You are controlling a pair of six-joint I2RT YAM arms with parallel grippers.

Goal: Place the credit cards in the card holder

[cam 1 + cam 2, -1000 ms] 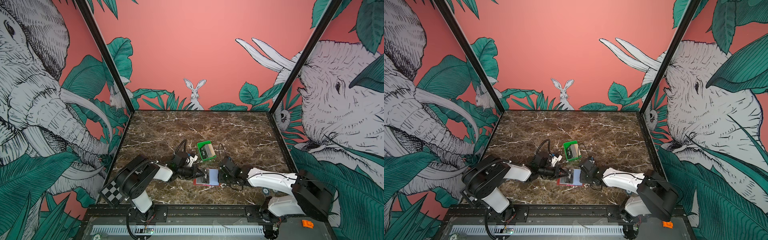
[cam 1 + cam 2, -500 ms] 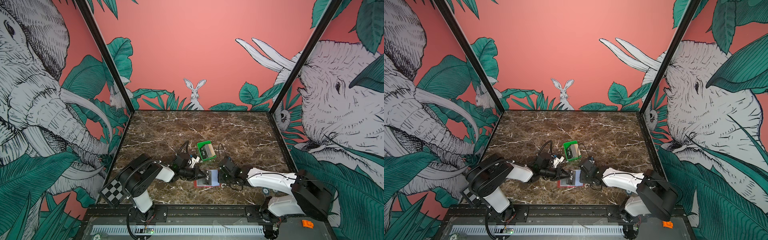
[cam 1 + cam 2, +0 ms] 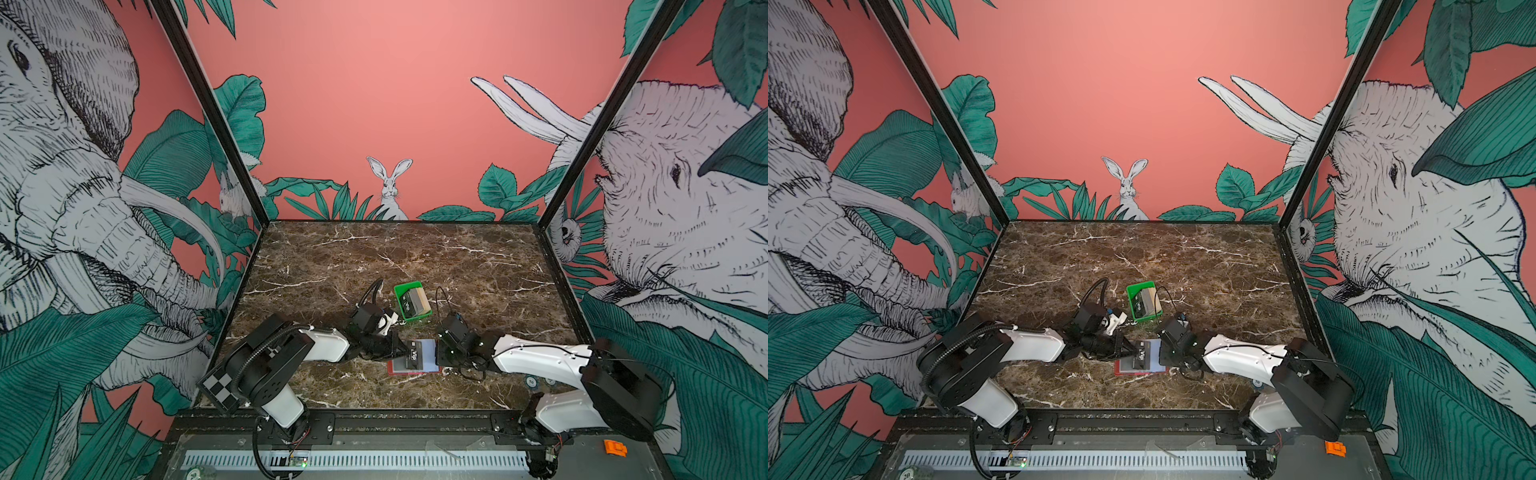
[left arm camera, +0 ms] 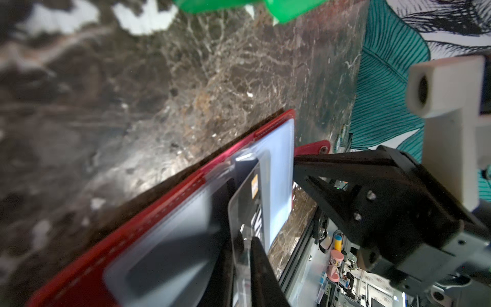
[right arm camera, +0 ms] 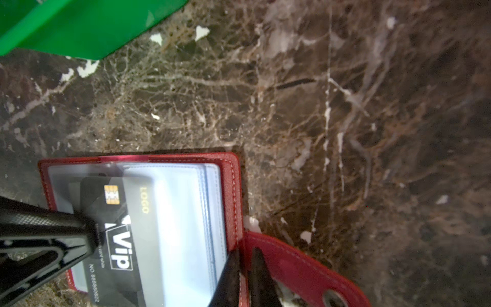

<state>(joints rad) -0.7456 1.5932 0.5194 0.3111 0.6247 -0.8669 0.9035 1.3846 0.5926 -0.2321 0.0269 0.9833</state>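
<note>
Shows the red card holder [image 3: 429,358] [image 3: 1155,355] open and flat on the brown marble tabletop [image 3: 374,257], low in the centre of both top views, pale blue pockets facing up. Has a black VIP card [image 3: 413,354] [image 5: 119,239] lying across the left half of it, one long side tucked under a translucent pocket [image 5: 143,202]. Finds the left gripper [image 3: 402,351] reaching in from the left of frame to the card's left end, with one finger [image 5: 53,231] over the card face. Sets the card's edge close beside a dark finger [image 4: 263,273] in the left wrist view; cannot tell whether pinching the card or merely standing close around it. Brings the right gripper [image 3: 437,359] [image 5: 243,256] in from the right of frame, fingers pressed nearly together and pinching the holder's red right edge, just beside the snap tab [image 5: 292,265]. Places a green plastic tray [image 3: 400,291] [image 3: 1133,291] just above the holder in frame, apart from it. Keeps more credit cards [image 3: 412,305] stacked inside that tray, a black one on the left and pale beige ones on the right.
</note>
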